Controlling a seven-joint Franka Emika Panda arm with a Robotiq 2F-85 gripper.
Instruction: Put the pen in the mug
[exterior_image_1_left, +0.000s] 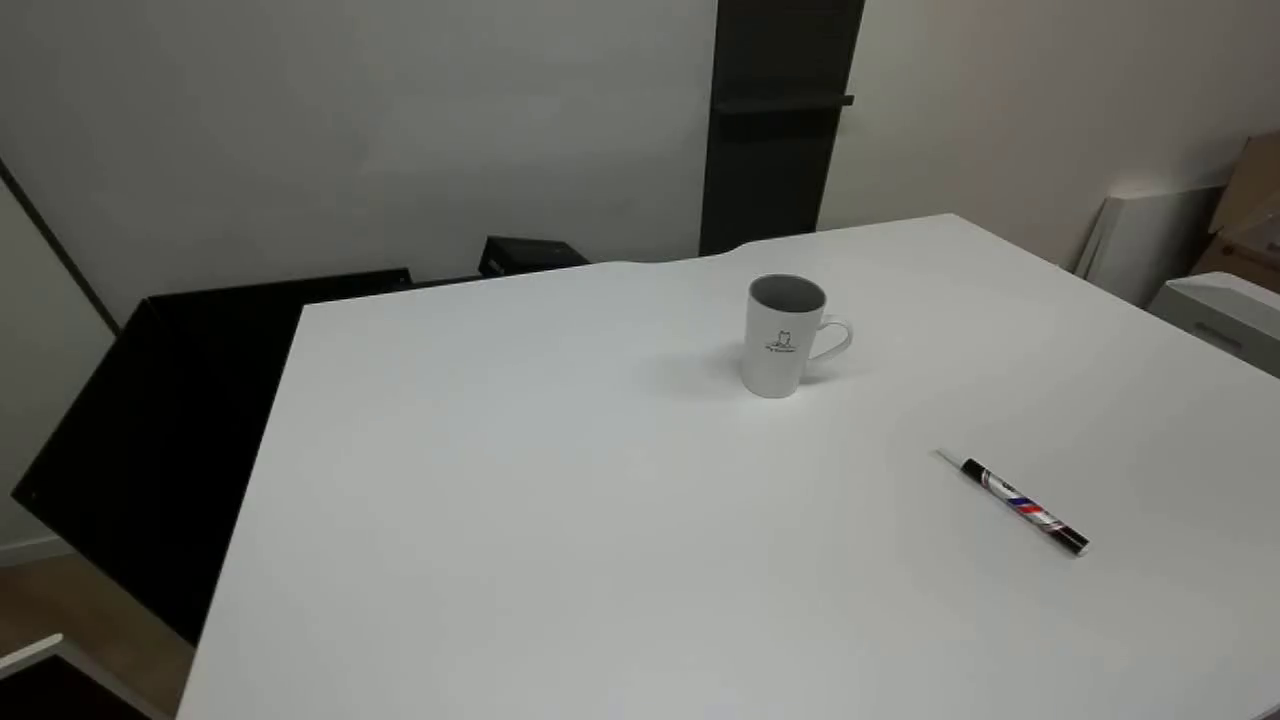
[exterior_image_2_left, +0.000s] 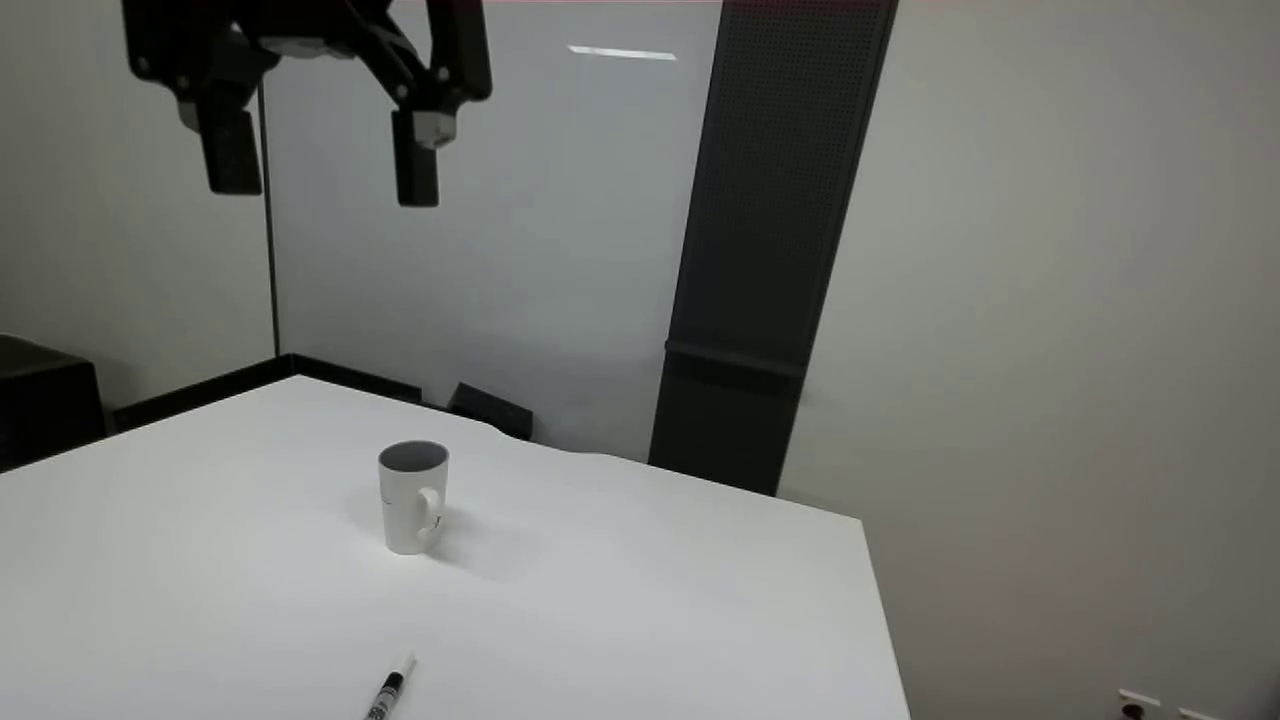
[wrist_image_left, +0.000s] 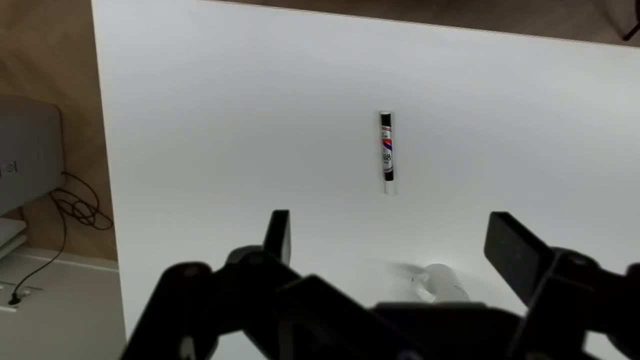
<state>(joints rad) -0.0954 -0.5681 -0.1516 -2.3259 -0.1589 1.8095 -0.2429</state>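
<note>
The pen (exterior_image_1_left: 1025, 507) lies flat on the white table, black at both ends with a whitish, red and blue printed middle and a pale tip. It also shows in the wrist view (wrist_image_left: 387, 150) and partly at the bottom edge of an exterior view (exterior_image_2_left: 386, 694). The white mug (exterior_image_1_left: 773, 352) stands upright with a grey interior, one side handle and a small print; it also shows in an exterior view (exterior_image_2_left: 402, 515). In the wrist view the mug (wrist_image_left: 444, 282) is partly hidden by the gripper. My gripper (exterior_image_2_left: 326, 198) is open and empty, high above the table; its fingers (wrist_image_left: 390, 215) are wide apart.
The white table (exterior_image_1_left: 480, 500) bears the pen and mug. A black box (exterior_image_1_left: 532, 255) and a dark panel (exterior_image_1_left: 780, 130) stand behind its far edge. A grey box (wrist_image_left: 30, 152) and a cable (wrist_image_left: 82, 212) lie on the floor beside the table.
</note>
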